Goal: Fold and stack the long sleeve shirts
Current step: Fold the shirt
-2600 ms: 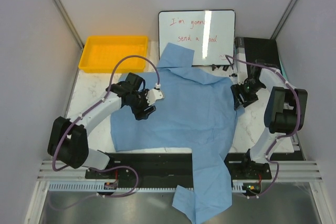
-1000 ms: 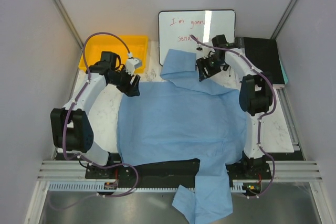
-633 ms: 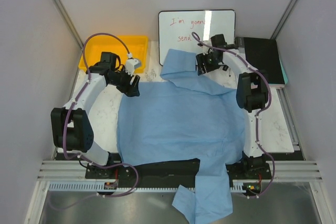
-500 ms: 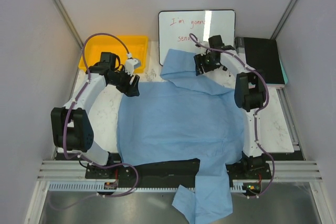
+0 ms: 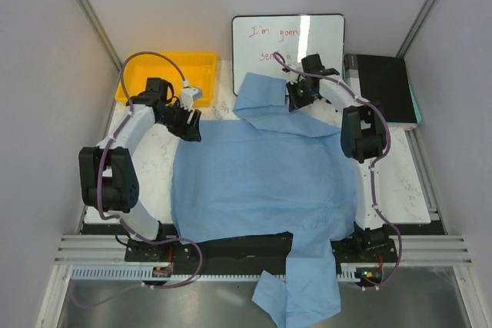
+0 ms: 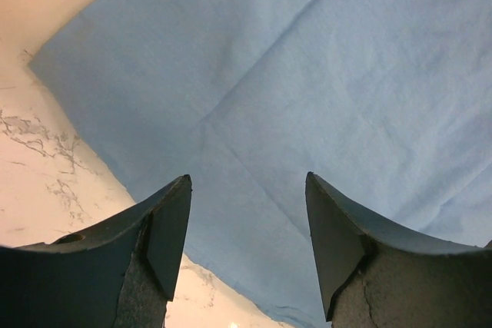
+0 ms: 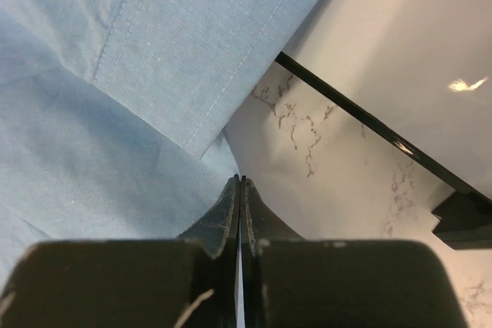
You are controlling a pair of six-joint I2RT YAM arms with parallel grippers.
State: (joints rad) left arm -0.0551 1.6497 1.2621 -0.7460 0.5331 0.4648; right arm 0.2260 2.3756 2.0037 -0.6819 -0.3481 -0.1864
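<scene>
Currently the right gripper (image 7: 240, 182) sits closed at the shirt (image 5: 261, 182) edge; the left gripper (image 6: 246, 179) gapes over its corner.

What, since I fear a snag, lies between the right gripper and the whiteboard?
Only bare marble table lies between the right gripper and the whiteboard, as the right wrist view shows; the shirt borders that strip.

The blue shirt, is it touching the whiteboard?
Touching. The right wrist view shows the shirt draped over the whiteboard, its black frame vanishing under the cloth. The top view shows the sleeve overlapping the board's corner.
</scene>
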